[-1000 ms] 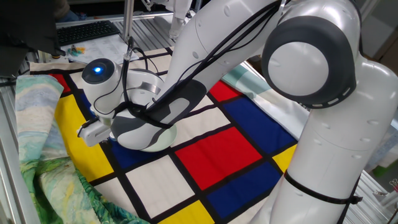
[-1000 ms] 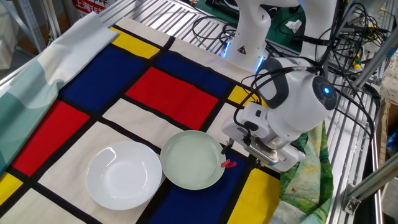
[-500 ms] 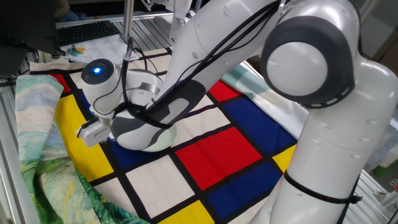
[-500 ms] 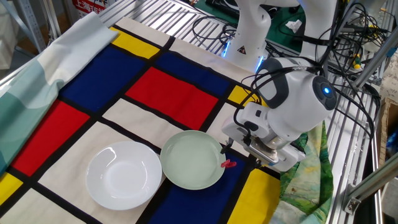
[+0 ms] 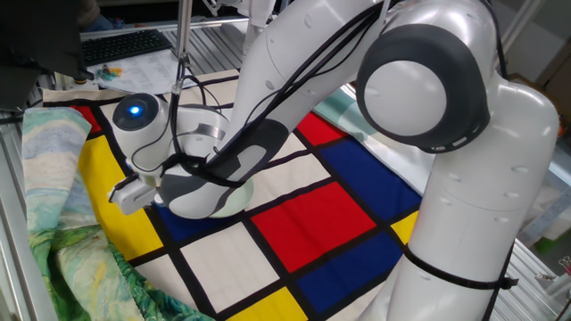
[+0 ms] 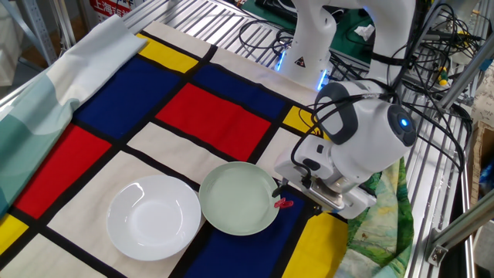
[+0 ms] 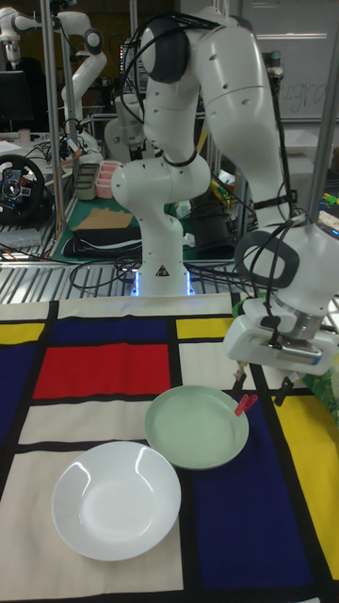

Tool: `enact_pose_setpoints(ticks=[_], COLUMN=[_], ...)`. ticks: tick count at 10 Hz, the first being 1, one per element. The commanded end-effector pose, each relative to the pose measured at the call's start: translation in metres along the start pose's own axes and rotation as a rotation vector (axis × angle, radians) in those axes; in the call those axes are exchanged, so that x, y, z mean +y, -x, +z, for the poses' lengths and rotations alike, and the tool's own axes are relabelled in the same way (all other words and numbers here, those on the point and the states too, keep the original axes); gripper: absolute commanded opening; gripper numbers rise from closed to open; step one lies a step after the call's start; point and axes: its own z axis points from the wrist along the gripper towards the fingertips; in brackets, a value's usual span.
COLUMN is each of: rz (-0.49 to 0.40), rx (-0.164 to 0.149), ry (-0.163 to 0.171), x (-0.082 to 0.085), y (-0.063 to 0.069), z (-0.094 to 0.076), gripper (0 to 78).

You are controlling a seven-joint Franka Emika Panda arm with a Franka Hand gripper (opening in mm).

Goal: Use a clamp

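Now, going from left to right on the checked cloth [image 6: 224, 116], the white bowl [image 6: 153, 216] sits near the front edge, touching the pale green bowl [image 6: 239, 198]. The clamp [image 6: 283, 205] lies at the green bowl's right rim. The gripper [image 7: 256, 382] hangs just above it, fingers spread wide, holding nothing.

- Green bowl [image 6: 239, 198] touching white bowl [image 6: 153, 216], both on checked cloth [image 6: 208, 116].
- Clamp [image 6: 283, 205] at green bowl's right rim.
- Gripper [image 6: 291, 193] just above clamp; jaws wide open, empty.
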Motion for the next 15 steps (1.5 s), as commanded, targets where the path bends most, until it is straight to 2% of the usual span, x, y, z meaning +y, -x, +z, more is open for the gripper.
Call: enact_pose_setpoints(ticks=[1,5,10,15], rz=[-0.004,-0.014,-0.034,-0.038], rx=[-0.015,-0.020,-0.031,-0.034], ry=[-0.006,-0.006,-0.022,-0.022], x=[-0.0018,-0.0022,-0.0028,-0.0020], y=[-0.0007,-0.0041,-0.0034,-0.0021], z=[0.0050,0.0086,0.0099,0.0142], gripper=[77.4,77.4,77.4,77.4])
